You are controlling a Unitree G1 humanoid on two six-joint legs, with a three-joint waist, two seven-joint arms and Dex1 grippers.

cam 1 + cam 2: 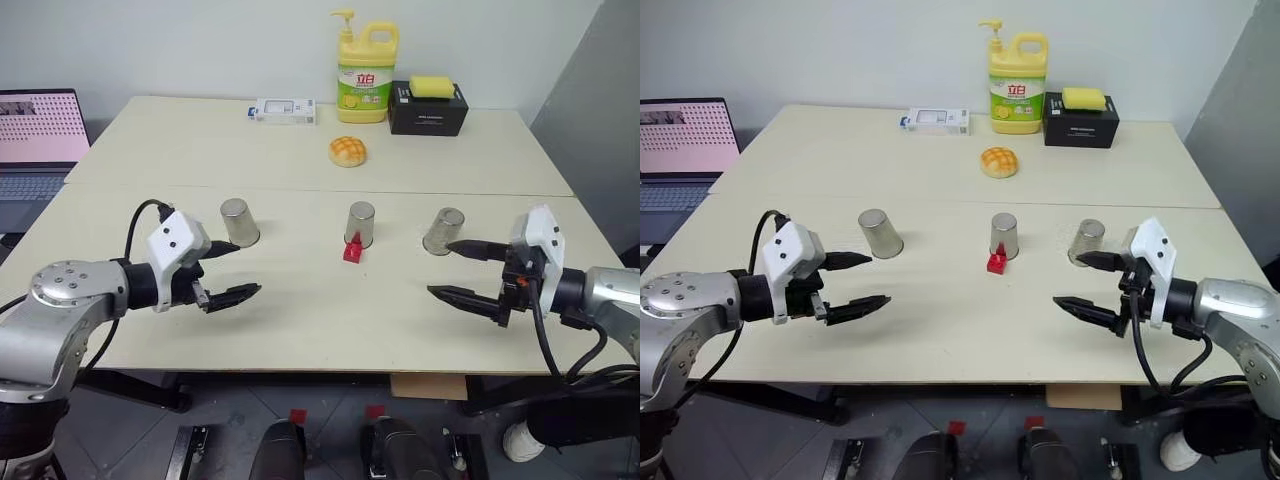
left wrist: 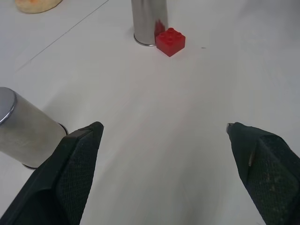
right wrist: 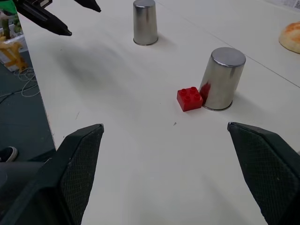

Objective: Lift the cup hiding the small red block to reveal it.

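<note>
Three silvery metal cups stand upside down in a row on the table: left (image 1: 239,222), middle (image 1: 360,224) and right (image 1: 443,231). The small red block (image 1: 352,249) lies uncovered on the table, touching the near side of the middle cup's base; the wrist views show it too (image 2: 170,41) (image 3: 190,99). My left gripper (image 1: 248,268) hovers open just in front of the left cup, holding nothing. My right gripper (image 1: 440,268) hovers open in front of the right cup, also with nothing between its fingers.
A yellow-orange bun (image 1: 348,151) sits behind the cups. At the back stand a yellow soap bottle (image 1: 365,70), a black box (image 1: 428,108) with a yellow sponge on it, and a small white box (image 1: 284,110). A laptop (image 1: 35,140) is at the far left.
</note>
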